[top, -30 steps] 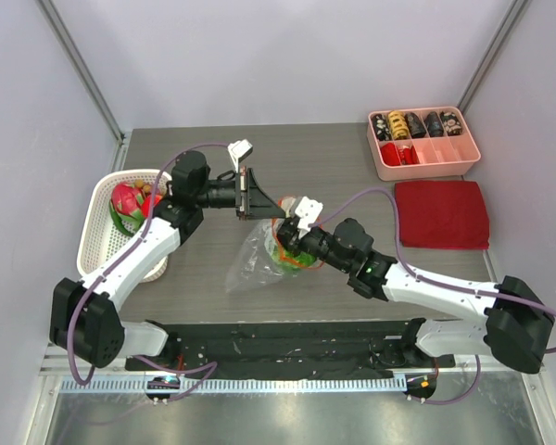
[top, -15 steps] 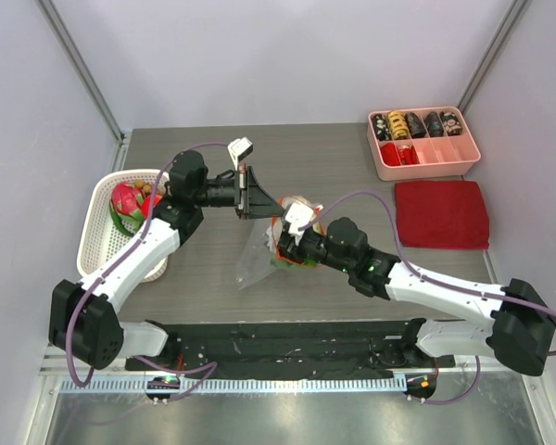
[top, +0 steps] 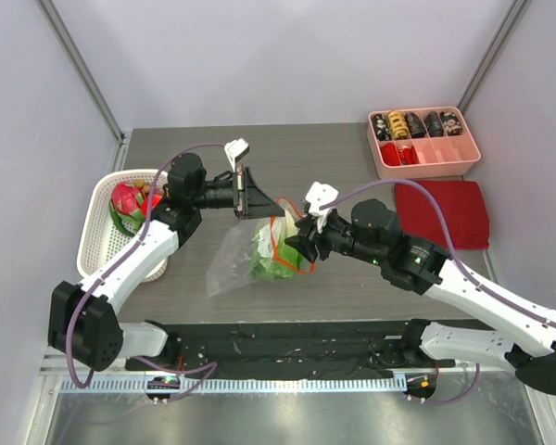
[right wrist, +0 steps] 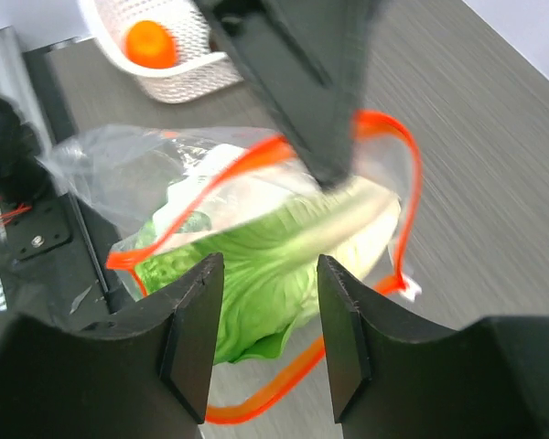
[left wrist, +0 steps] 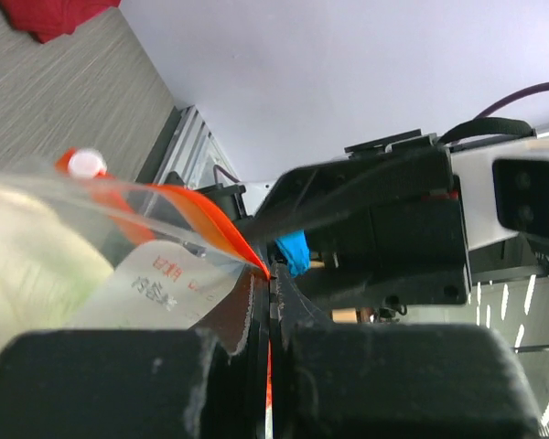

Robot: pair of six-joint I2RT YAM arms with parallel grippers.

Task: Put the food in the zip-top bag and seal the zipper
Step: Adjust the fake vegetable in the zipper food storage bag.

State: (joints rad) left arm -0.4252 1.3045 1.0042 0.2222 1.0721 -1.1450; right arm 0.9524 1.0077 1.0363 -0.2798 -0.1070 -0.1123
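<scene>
Top view first: the left gripper [top: 271, 201] is pinching the rim of the zip-top bag [top: 230, 267] at centre frame and holding its mouth up. The lettuce [top: 271, 258] is lying inside. The right gripper [top: 296, 247] is hovering just right of the mouth. At the left edge, the basket [top: 94, 252] is holding the dragon fruit [top: 125, 197].

Left wrist now: its fingers [left wrist: 375, 366] are clamped flat on the zipper [left wrist: 197, 212], with the strip trailing off to the upper left.

Right wrist: the fingers [right wrist: 192, 338] are half open with nothing between them, and the orange strip is gaping in a loop around the lettuce. The orange fruit [right wrist: 151, 43] is waiting in the basket, upper left. I cannot pick out the red fruit.

To my eye, the left grip should be staying high and steady. The right should be closing on the rim beside the left gripper, and pinching it to seal the lettuce inside.
</scene>
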